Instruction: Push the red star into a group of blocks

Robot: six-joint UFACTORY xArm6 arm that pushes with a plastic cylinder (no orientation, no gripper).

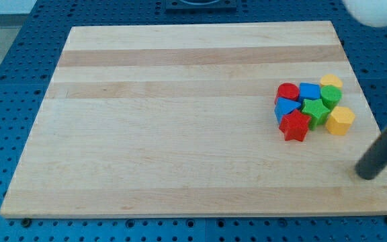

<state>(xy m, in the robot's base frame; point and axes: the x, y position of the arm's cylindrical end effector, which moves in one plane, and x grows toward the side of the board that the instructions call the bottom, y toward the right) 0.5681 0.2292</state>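
The red star (295, 126) sits at the lower-left edge of a tight cluster, touching the blue block (285, 107) and green star (314, 110), on the worktop (180, 134) at the view's right, while my tip (365, 174), having no hand, is moving well right of and below it.

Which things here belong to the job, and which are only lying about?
Job:
- red star, already touching the cluster
- blocks around it: blue, green star, red round
- my tip, apart, toward the view's bottom right

Lying about:
- wooden board
- blue pegboard table
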